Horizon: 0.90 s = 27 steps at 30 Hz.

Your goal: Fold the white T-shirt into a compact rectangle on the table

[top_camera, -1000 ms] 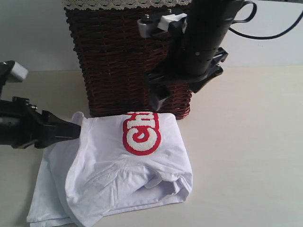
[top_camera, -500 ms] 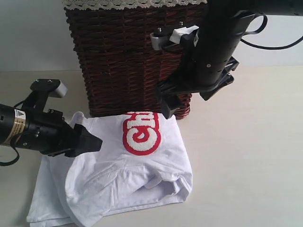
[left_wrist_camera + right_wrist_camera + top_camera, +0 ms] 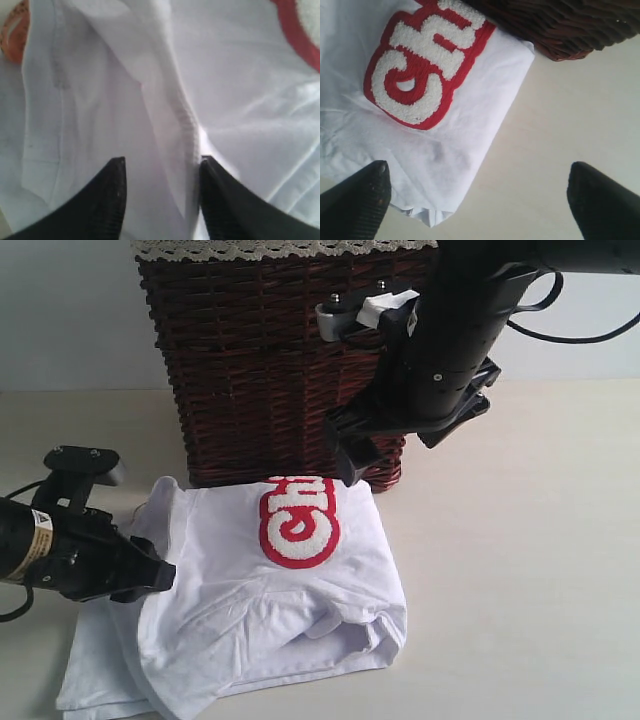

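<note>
Left claw (image 3: 161,167) pulled back toward its arm, fingers apart astride a fold of the white T-shirt (image 3: 290,610), right claw (image 3: 479,170) barely shifted, spread wide, shirt loosely folded on bench (image 3: 520,540) below both claws

We are seeing a pale wall (image 3: 70,320) stretching from ten to two o'clock. At twelve, a dark wicker basket (image 3: 250,370) is standing, lace trim (image 3: 260,248) edging its rim.

Cream-beige table (image 3: 520,570) with a white T-shirt (image 3: 250,610) (rumpled, red lettering up) just before a dark wicker basket (image 3: 250,370).
</note>
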Each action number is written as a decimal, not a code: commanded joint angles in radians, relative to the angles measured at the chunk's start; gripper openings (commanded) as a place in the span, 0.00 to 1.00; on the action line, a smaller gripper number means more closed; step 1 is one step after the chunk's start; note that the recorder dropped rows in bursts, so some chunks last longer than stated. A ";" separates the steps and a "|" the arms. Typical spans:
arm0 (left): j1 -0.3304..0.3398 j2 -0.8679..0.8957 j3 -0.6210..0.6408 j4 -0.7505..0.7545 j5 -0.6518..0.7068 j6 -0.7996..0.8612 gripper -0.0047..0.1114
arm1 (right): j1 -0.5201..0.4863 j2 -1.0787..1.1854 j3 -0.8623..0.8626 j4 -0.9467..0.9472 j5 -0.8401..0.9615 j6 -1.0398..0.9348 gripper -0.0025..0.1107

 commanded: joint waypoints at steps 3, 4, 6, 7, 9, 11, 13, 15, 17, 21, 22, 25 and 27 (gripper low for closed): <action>-0.006 0.039 -0.038 -0.001 -0.023 -0.005 0.06 | -0.006 -0.010 0.001 0.041 -0.002 -0.007 0.82; -0.004 0.033 -0.038 -0.001 -0.026 0.007 0.05 | -0.006 -0.010 0.001 0.041 -0.002 -0.007 0.82; 0.002 0.016 -0.038 -0.001 -0.024 0.022 0.04 | -0.006 -0.010 0.001 0.043 -0.002 -0.007 0.82; 0.009 0.010 -0.038 -0.001 -0.024 0.026 0.04 | -0.006 -0.010 0.001 0.043 -0.002 -0.007 0.82; 0.038 -0.008 -0.038 -0.001 -0.022 0.038 0.04 | -0.006 -0.010 0.001 0.043 0.002 -0.007 0.82; 0.078 -0.030 -0.038 -0.001 -0.028 0.041 0.04 | -0.006 -0.010 0.001 0.041 0.010 -0.012 0.82; 0.132 -0.056 -0.038 -0.001 -0.032 0.041 0.04 | -0.006 -0.010 0.001 0.041 0.015 -0.017 0.82; 0.179 -0.078 -0.038 -0.001 -0.057 0.046 0.04 | -0.006 -0.010 0.001 0.041 0.015 -0.017 0.82; 0.218 -0.083 -0.038 -0.001 -0.075 0.052 0.04 | -0.006 -0.010 0.001 0.041 0.012 -0.017 0.82; 0.224 -0.031 -0.030 -0.001 -0.097 0.105 0.13 | -0.006 -0.010 0.001 0.051 0.016 -0.017 0.82; 0.224 -0.015 -0.024 -0.001 -0.097 0.105 0.21 | -0.006 -0.010 0.001 0.051 0.016 -0.017 0.82; 0.224 0.014 -0.003 -0.001 -0.047 0.098 0.57 | -0.006 -0.010 0.005 0.051 0.019 -0.017 0.82; 0.224 0.016 -0.002 -0.001 0.039 0.004 0.70 | -0.006 -0.010 0.009 0.051 0.018 -0.017 0.82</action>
